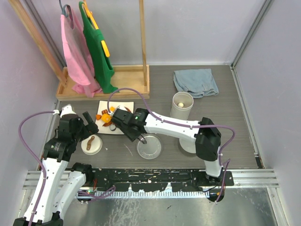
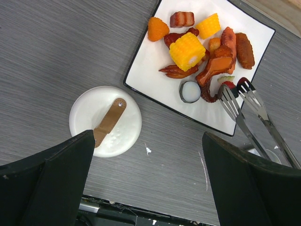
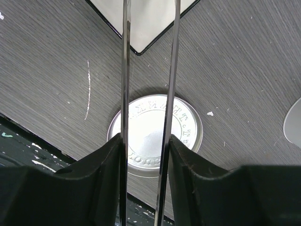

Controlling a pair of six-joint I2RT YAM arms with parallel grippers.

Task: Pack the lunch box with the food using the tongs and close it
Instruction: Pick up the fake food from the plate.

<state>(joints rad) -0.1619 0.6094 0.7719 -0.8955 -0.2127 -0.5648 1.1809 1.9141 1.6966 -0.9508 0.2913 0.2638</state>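
Right pincer (image 3: 146, 155): clamped on both arms of the tongs (image 3: 126, 70), so my squeeze works the tips.
Tongs: reaching far-left to the plate (image 2: 150, 61), tips at the food (image 2: 188, 49); I cannot tell whether a piece is caught.
Steel tin (image 3: 146, 141): on the table directly under the tongs, which I judge makes for a short carry.
Left pincer (image 2: 148, 174): wide open and empty, above the white lid (image 2: 106, 121), probably ready for closing.
Tub (image 1: 181, 104): far right, uncovered.
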